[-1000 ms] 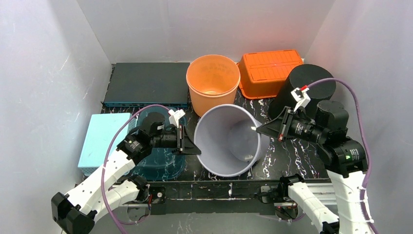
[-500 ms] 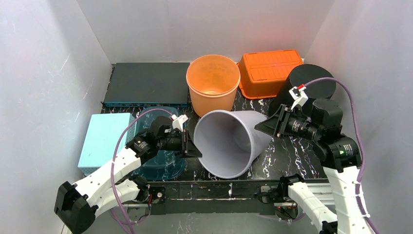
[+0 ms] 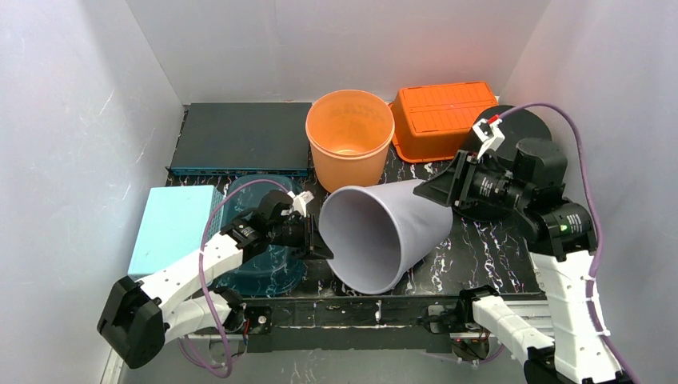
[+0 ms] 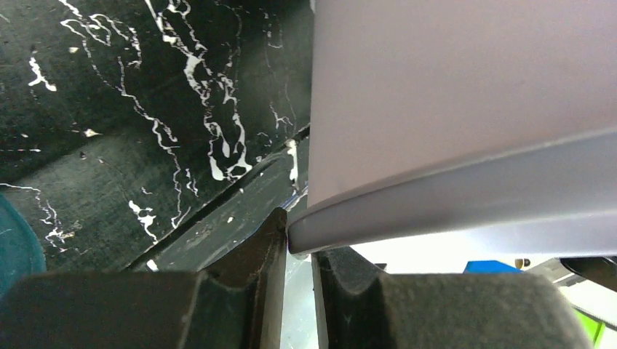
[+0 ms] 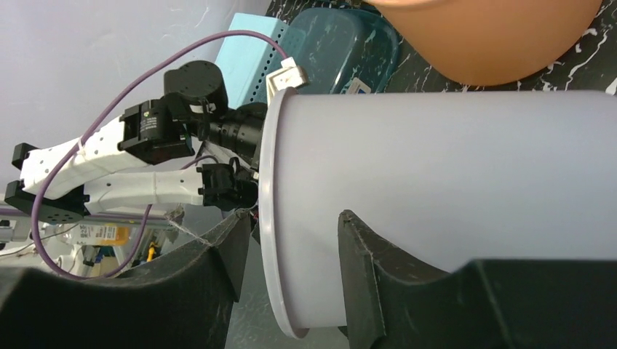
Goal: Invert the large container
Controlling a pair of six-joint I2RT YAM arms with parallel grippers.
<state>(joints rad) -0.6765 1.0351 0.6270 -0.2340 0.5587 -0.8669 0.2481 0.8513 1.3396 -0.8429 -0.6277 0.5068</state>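
White-walled on three sides, floored with a black marbled table (image 3: 488, 248); found the large container (image 3: 392, 228) lying tipped at the middle, mouth toward 7 o'clock, with an orange bucket (image 3: 349, 140) just beyond at 12 o'clock. Only from the left wrist made out the left gripper (image 4: 298, 236) clamped on the container's rim, a pinch unreadable from above. Only from the right wrist saw the right gripper (image 5: 291, 218) spread wide beside the container's wall; could not tell contact.

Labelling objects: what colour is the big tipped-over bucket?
Pale lavender plastic bucket; clearest in the top view.
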